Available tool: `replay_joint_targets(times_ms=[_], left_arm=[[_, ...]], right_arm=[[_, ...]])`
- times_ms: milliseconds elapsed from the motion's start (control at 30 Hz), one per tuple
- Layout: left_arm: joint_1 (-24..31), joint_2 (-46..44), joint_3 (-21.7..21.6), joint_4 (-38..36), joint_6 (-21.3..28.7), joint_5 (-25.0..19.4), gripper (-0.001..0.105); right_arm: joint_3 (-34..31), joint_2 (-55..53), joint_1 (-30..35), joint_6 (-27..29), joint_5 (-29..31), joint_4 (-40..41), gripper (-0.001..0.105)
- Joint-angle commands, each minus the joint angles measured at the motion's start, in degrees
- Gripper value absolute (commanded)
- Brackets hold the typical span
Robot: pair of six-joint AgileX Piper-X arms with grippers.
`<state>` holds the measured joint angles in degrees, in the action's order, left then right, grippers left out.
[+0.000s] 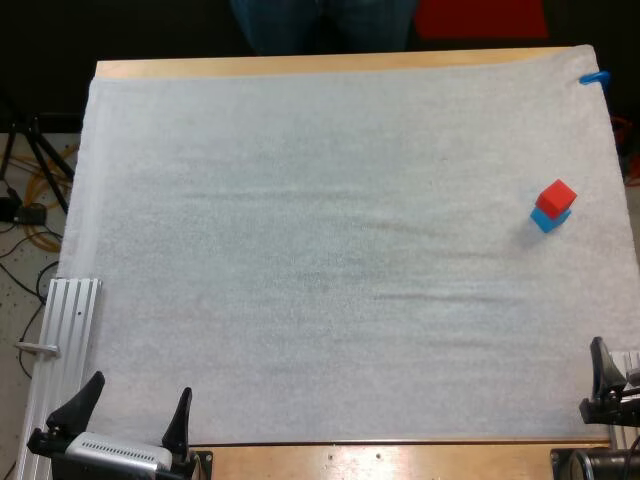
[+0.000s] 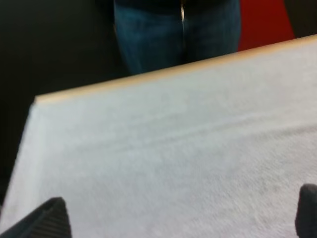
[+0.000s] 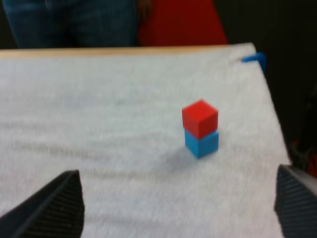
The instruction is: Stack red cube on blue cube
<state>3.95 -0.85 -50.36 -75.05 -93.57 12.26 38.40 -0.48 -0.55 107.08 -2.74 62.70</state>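
The red cube (image 1: 556, 197) sits on top of the blue cube (image 1: 550, 220) near the mat's right edge, turned slightly off square to it. The right wrist view has the red cube (image 3: 199, 118) on the blue cube (image 3: 202, 144) some way ahead of my right gripper (image 3: 177, 176), which is open with nothing between its fingers. That right gripper (image 1: 612, 385) rests at the table's near right corner. At the near left corner my left gripper (image 1: 140, 398) stands open, well apart from the cubes. The left wrist view has the left gripper (image 2: 182, 198) over bare mat.
A person's legs (image 1: 320, 25) in jeans stand just beyond the table's far edge, also seen as legs (image 2: 173, 34) and legs (image 3: 69, 22) from the wrists. An aluminium rail (image 1: 65, 330) runs along the near left side. The white mat (image 1: 320, 250) covers most of the table.
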Motion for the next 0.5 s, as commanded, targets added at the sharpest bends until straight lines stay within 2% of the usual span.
replay_joint_targets(times_ms=[0, 100, 233, 467], left_arm=[[0.02, -8.04, 0.21, -1.13, -2.02, -0.32, 0.087], [0.11, -8.04, 0.8, -0.42, -4.31, -1.67, 0.087], [0.11, -8.04, 2.22, 2.56, -5.53, -6.34, 0.087], [0.11, -7.93, 8.57, 10.87, -5.38, -6.67, 0.087]], right_arm=[[0.13, -2.57, 0.2, 0.79, -0.86, 0.36, 0.077], [-0.05, -2.46, 0.2, 3.05, -2.4, -0.16, 0.077], [-0.04, -2.46, 0.2, 5.18, -2.38, -0.35, 0.077], [-3.12, -2.46, 0.2, 4.53, -2.52, -0.45, 0.077]])
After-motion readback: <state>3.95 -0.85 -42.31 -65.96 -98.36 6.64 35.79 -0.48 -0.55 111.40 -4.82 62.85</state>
